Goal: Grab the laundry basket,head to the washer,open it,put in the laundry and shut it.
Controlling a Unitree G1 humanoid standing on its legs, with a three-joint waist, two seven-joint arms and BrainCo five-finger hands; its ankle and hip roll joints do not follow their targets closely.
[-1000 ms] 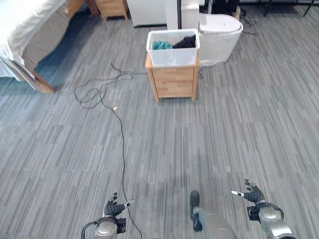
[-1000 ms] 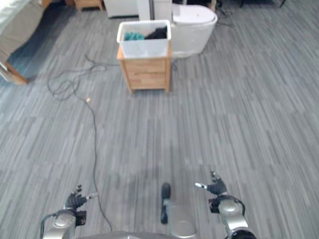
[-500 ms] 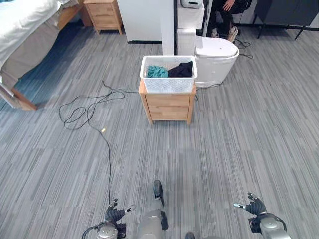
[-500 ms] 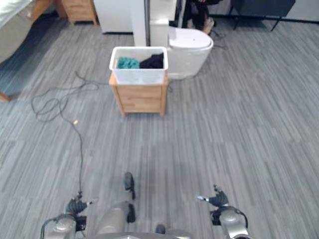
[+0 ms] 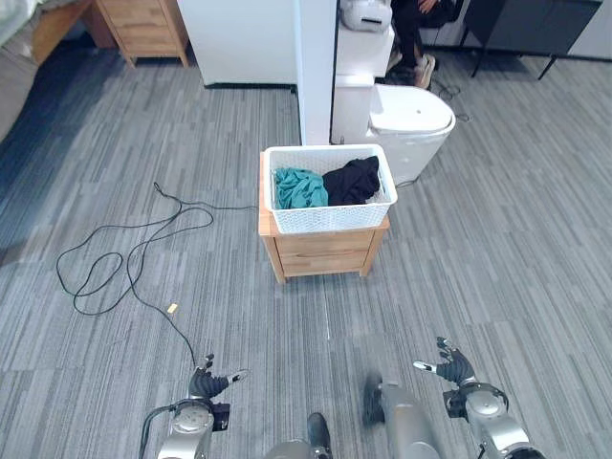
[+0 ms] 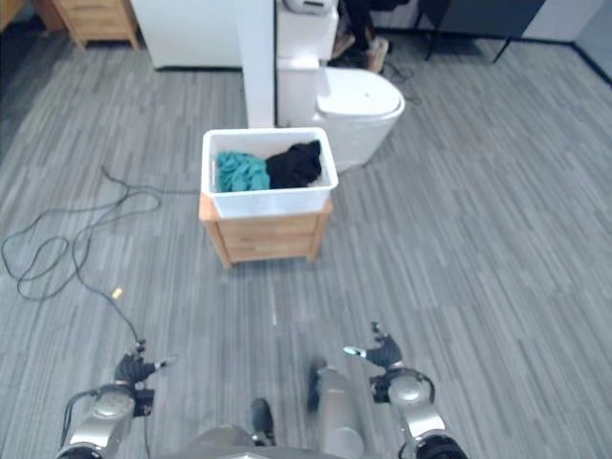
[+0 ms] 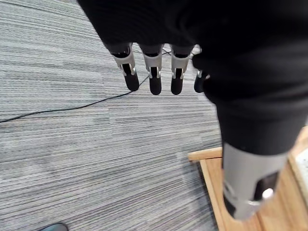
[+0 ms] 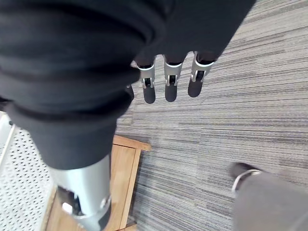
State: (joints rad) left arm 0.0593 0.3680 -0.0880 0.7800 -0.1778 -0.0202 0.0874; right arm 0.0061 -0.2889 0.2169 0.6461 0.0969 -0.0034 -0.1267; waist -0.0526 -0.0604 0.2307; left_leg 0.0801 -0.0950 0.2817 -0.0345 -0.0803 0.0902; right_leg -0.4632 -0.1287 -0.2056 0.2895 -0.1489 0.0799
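One white laundry basket (image 5: pixel 330 203) sits on top of a small wooden cabinet (image 5: pixel 325 256) in the middle of the grey striped floor (image 5: pixel 516 249), well ahead of both hands. Two bundles of laundry lie inside it: a teal garment (image 5: pixel 299 186) toward the robot's left and a black garment (image 5: pixel 353 180) toward its right, the two touching near the basket's middle. The basket's mesh walls overhang the cabinet top slightly at the front. Just behind the cabinet stands a white toilet (image 5: pixel 412 122) with a rounded closed lid, and beside it a white pillar (image 5: pixel 316 72) and a white wall panel (image 5: pixel 239 40). A person's dark-trousered legs and shoes (image 5: pixel 415 38) show behind the toilet. Off to the far left corner stands another wooden drawer unit (image 5: pixel 143 27). A thin black cord (image 5: pixel 129 258) loops across the floor left of the cabinet, with a small yellowish scrap (image 5: pixel 172 308) lying near it. Left hand (image 5: pixel 207 384) hangs low at the near edge of the floor, fingers (image 7: pixel 153 77) straight and spread, holding nothing; its wrist view takes in a corner of the wooden cabinet past the thumb. Right hand (image 5: pixel 451 364) hangs low on the other side, fingers (image 8: pixel 168 83) likewise straight and empty, with the cabinet corner and the basket's mesh beyond it.
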